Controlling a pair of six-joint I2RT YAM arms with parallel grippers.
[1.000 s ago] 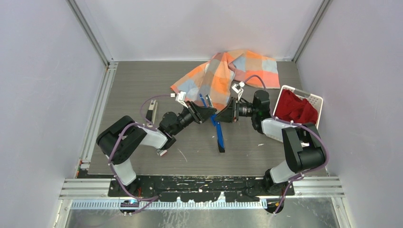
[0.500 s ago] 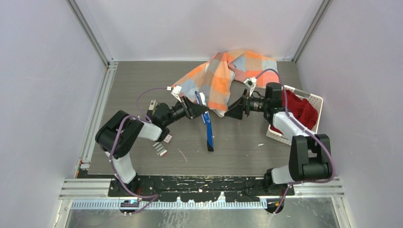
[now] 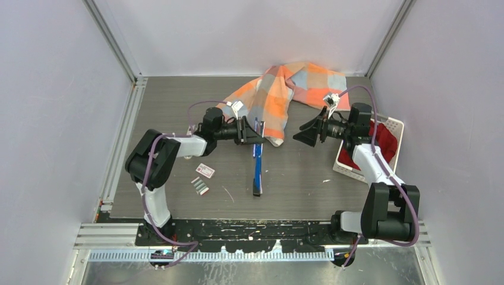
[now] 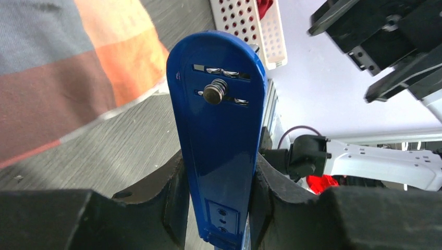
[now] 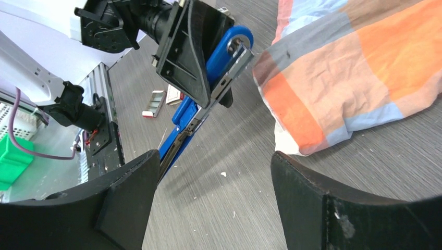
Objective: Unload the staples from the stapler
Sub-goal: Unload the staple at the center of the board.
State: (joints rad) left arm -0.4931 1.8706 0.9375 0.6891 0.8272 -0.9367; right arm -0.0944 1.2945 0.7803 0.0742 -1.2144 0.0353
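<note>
Top external view: two black-and-white robot arms reach over one grey wood-grain counter (image 3: 160, 107).
Left hand (image 3: 249, 132): both fingers clamped on the thing of the task, one on each side of its upper blue arm.
Stapler: one small slim blue plastic stapler with silver metal parts (image 3: 257, 166), held mid-counter and swung open; its long half with the silver rail hangs down toward the counter, but I cannot tell whether the lower end touches.
Left wrist view: the stapler's rounded blue end (image 4: 216, 130), with one small metal stud, stands up between the two black fingers (image 4: 167, 192).
Right hand (image 3: 305, 132): fingers wide apart, holding nothing, level with the left hand, right of the stapler and clear of it.
Staples: tiny silver-grey metal strips of staples (image 3: 200, 186) lie on the counter left of the stapler's lower end; two or three, too small to count surely.
Packet: one small flat white-and-red packet (image 3: 205, 170), just behind the strips.
Cloth: one orange, blue and grey checked cloth (image 3: 291, 92), rumpled at the back of the counter.
Basket: one white perforated plastic basket (image 3: 395, 126) at the right edge, with one red cloth (image 3: 371, 136) inside.
</note>
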